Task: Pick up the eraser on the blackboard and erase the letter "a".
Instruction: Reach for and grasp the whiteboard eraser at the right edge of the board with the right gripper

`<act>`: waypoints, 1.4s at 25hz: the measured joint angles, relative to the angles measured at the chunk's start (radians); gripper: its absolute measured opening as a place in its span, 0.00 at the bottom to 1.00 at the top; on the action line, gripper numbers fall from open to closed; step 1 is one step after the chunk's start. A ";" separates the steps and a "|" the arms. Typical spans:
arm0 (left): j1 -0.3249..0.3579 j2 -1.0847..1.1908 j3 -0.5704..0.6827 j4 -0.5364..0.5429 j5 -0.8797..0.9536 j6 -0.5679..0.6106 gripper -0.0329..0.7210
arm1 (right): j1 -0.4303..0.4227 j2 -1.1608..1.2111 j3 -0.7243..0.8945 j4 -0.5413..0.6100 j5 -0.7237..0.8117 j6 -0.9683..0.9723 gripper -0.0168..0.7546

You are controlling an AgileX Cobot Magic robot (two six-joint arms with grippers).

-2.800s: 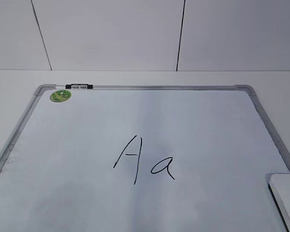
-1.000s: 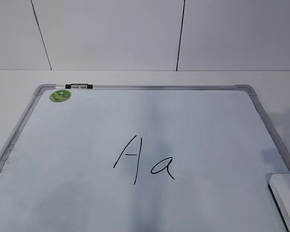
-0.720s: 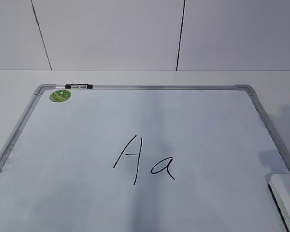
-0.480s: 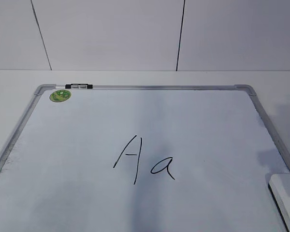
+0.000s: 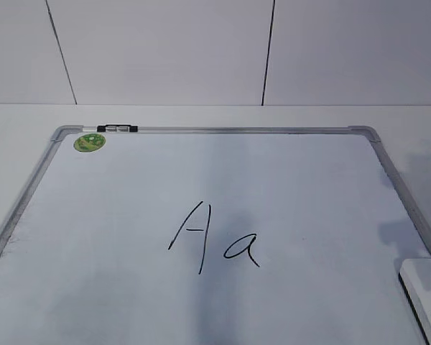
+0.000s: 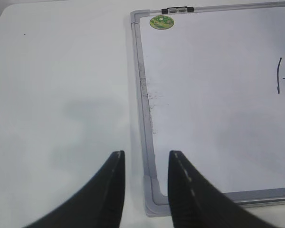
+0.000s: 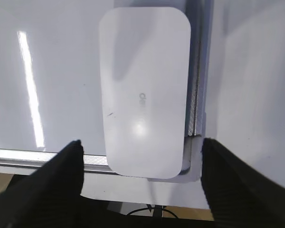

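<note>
1. Since the right gripper [image 7: 141, 156] hangs with its two black fingers [image 7: 52, 175] spread wide apart and clamped on nothing, the white rounded-rectangular plastic eraser [image 7: 143, 90] sits between and ahead of the fingertips, not yet touched; the gap looks wider than the block.
2. Eraser lies flat in the corner of the large white dry-erase blackboard with its silver-grey metal frame [image 7: 195, 71], its long edge just beside the frame rail on the right-finger side.
3. Risk: the right-side finger may land on the frame rail instead of the board surface, because rail and eraser edge are nearly touching; that would stop the descent short or tilt the grasp.
4. Risk: smooth plastic top and thin sides, so I judge a shallow pinch could slip, or the block could skid along the board as the fingers close unevenly.
5. Risk: the small handwritten lowercase letter "a" [image 5: 243, 249] stands right next to the taller angular capital "A" [image 5: 190, 233]; a wide eraser swept carelessly could smear the capital too.
6. In the exterior view only the eraser's corner shows at the lower right edge, well apart from the letter "a", so a long carry across the board is needed.
7. Left gripper [image 6: 145, 156] has its black fingers [image 6: 115, 175] slightly apart, holding nothing, straddling the board's near corner frame; the eraser is nowhere near them.
</note>
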 joint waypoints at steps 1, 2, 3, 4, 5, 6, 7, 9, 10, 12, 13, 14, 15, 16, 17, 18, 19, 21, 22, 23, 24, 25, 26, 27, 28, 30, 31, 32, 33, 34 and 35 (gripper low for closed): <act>0.000 0.000 0.000 0.000 0.000 0.000 0.36 | 0.000 0.000 0.000 0.000 0.000 0.000 0.77; 0.000 0.000 0.000 0.000 0.000 0.000 0.36 | 0.000 0.000 0.000 0.002 0.000 0.000 0.76; 0.000 0.000 0.000 0.000 0.000 0.000 0.36 | 0.000 0.000 0.000 0.002 0.000 0.000 0.76; 0.000 0.000 0.000 0.000 0.000 0.000 0.36 | 0.000 0.000 0.000 0.004 -0.002 -0.001 0.75; 0.000 0.000 0.000 0.000 0.000 0.000 0.36 | 0.000 0.000 0.000 0.013 -0.005 -0.001 0.75; 0.000 0.000 0.000 0.000 0.000 0.000 0.36 | 0.000 0.000 0.000 0.025 -0.012 -0.001 0.75; 0.000 0.000 0.000 0.000 0.000 0.000 0.36 | 0.000 0.000 0.000 0.035 -0.021 -0.001 0.75; 0.000 0.000 0.000 0.000 0.000 0.000 0.36 | 0.000 0.000 0.000 0.041 -0.029 -0.001 0.75; 0.000 0.000 0.000 0.000 0.000 0.000 0.36 | 0.000 0.000 0.000 0.041 -0.029 -0.001 0.75; 0.000 0.000 0.000 0.000 0.000 0.000 0.36 | 0.000 0.000 0.000 0.041 -0.029 -0.001 0.75; 0.000 0.000 0.000 0.000 0.000 0.000 0.36 | 0.000 0.000 0.000 0.041 -0.029 -0.001 0.75; 0.000 0.000 0.000 0.000 0.000 0.000 0.35 | 0.000 0.000 0.000 0.041 -0.029 -0.001 0.75; 0.000 0.000 0.000 0.000 0.000 0.000 0.35 | 0.000 0.000 0.000 0.043 -0.029 -0.001 0.75; 0.000 0.000 0.000 0.000 0.000 0.000 0.35 | 0.002 0.000 0.000 0.043 -0.029 -0.001 0.75; 0.000 0.000 0.000 0.000 0.000 0.000 0.35 | 0.009 0.000 0.000 0.043 -0.029 -0.001 0.75; 0.000 0.000 0.000 0.000 0.000 0.000 0.35 | 0.016 0.000 0.000 0.043 -0.029 -0.001 0.75; 0.000 0.000 0.000 0.000 0.000 0.000 0.35 | 0.029 0.000 0.000 0.043 -0.029 -0.001 0.75; 0.000 0.000 0.000 0.000 0.000 0.000 0.35 | 0.057 0.000 0.000 0.032 -0.029 0.001 0.75; 0.000 0.000 0.000 0.000 0.000 0.000 0.35 | 0.071 0.002 0.000 0.020 -0.029 0.008 0.75; 0.000 0.000 0.000 0.000 0.000 0.000 0.35 | 0.081 0.007 0.000 0.004 -0.026 0.013 0.75; 0.000 0.000 0.000 0.000 0.000 0.000 0.36 | 0.089 0.014 0.000 -0.008 -0.027 0.019 0.75; 0.000 0.000 0.000 0.000 0.000 0.000 0.36 | 0.093 0.022 0.000 -0.012 -0.023 0.020 0.75; 0.000 0.000 0.000 0.000 0.000 0.000 0.36 | 0.093 0.029 0.000 -0.012 -0.021 0.020 0.76; 0.000 0.000 0.000 0.000 0.000 0.000 0.36 | 0.093 0.036 0.000 -0.012 -0.021 0.021 0.78; 0.000 0.000 0.000 0.000 0.000 0.000 0.36 | 0.093 0.041 0.000 -0.012 -0.020 0.021 0.80; 0.000 0.000 0.000 0.000 0.000 0.000 0.36 | 0.093 0.055 0.000 -0.014 -0.020 0.021 0.82; 0.000 0.000 0.000 0.000 0.000 0.000 0.36 | 0.093 0.061 0.000 -0.016 -0.020 0.021 0.83; 0.000 0.000 0.000 0.000 0.000 0.000 0.36 | 0.093 0.065 0.000 -0.021 -0.020 0.021 0.83; 0.000 0.000 0.000 0.000 0.000 0.000 0.36 | 0.093 0.072 0.000 -0.023 -0.020 0.021 0.84; 0.000 0.000 0.000 0.000 0.000 0.000 0.36 | 0.093 0.078 0.000 -0.032 -0.020 0.021 0.84; 0.000 0.000 0.000 0.000 0.000 0.000 0.36 | 0.093 0.081 0.000 -0.040 -0.022 0.021 0.84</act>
